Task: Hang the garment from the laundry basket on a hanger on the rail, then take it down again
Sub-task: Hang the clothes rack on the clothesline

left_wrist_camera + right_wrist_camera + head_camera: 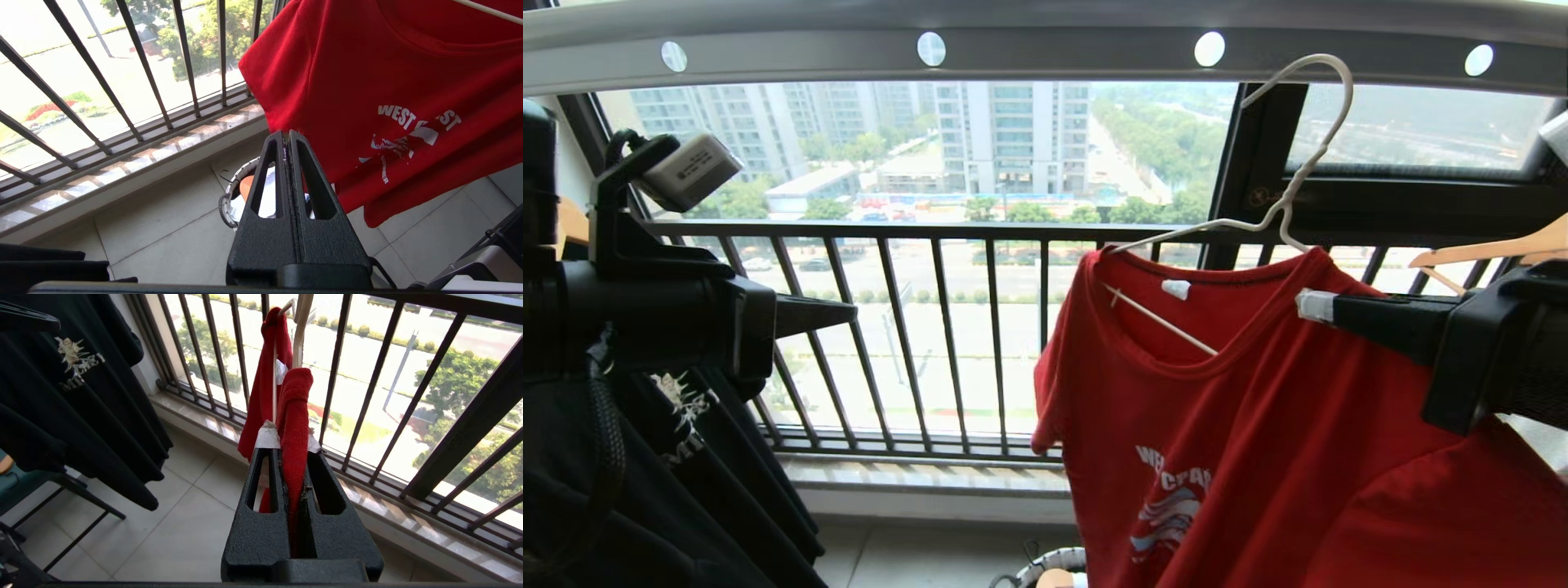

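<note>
Garment (1258, 457) hangs on the hanger (1282, 188), whose hook sits just under the rail (1045, 49), toward one o'clock in my head view. My right fingers (1313, 305) pinch its shoulder cloth at three o'clock. Left fingers (845, 312), pressed together and empty, wait at nine, well apart. The hook needs lifting toward twelve.

The red T-shirt (367, 81) carries a white chest print that reads "WEST C…ST" in the left wrist view, with a fold hiding the middle letters; smaller white lettering runs below it, only partly legible. The black T-shirt (77, 388) has pale lettering under a small figure, only partly legible as "M…". The neck label (1176, 288) shows no readable text.
</note>
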